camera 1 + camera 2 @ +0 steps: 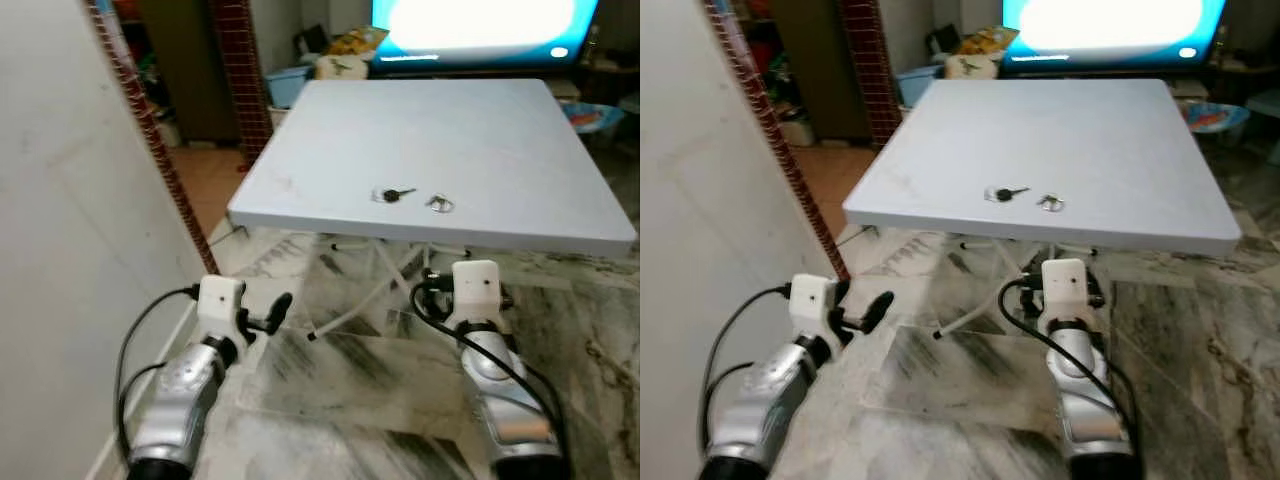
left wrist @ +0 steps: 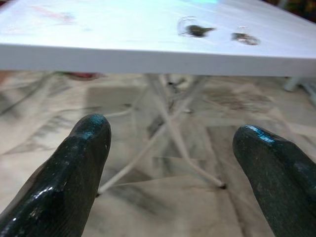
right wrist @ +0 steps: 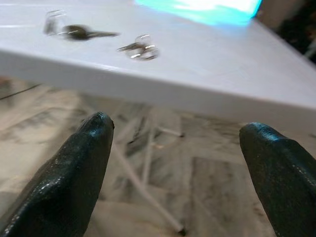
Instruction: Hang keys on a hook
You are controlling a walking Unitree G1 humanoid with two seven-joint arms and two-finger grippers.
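A key with a dark head (image 1: 396, 194) lies near the front edge of the white folding table (image 1: 500, 140). Just right of it lies a second small silver key on a ring (image 1: 439, 204). Both also show in the wrist views, the dark-headed key (image 2: 196, 30) and the silver one (image 3: 139, 49). My left gripper (image 2: 173, 143) is open, held at about table-top height, in front of and to the left of the table. My right gripper (image 3: 180, 136) is open too, just in front of the table's front edge, at about table-top height, short of the keys. Nothing is between either pair of fingers.
A white wall (image 1: 60, 250) with a red-brick edge (image 1: 150, 120) runs close along my left. White crossed table legs (image 1: 372, 290) stand on the marble floor (image 1: 380, 390). A bright screen (image 1: 480, 20), a blue tub (image 1: 285, 85) and clutter lie beyond the table.
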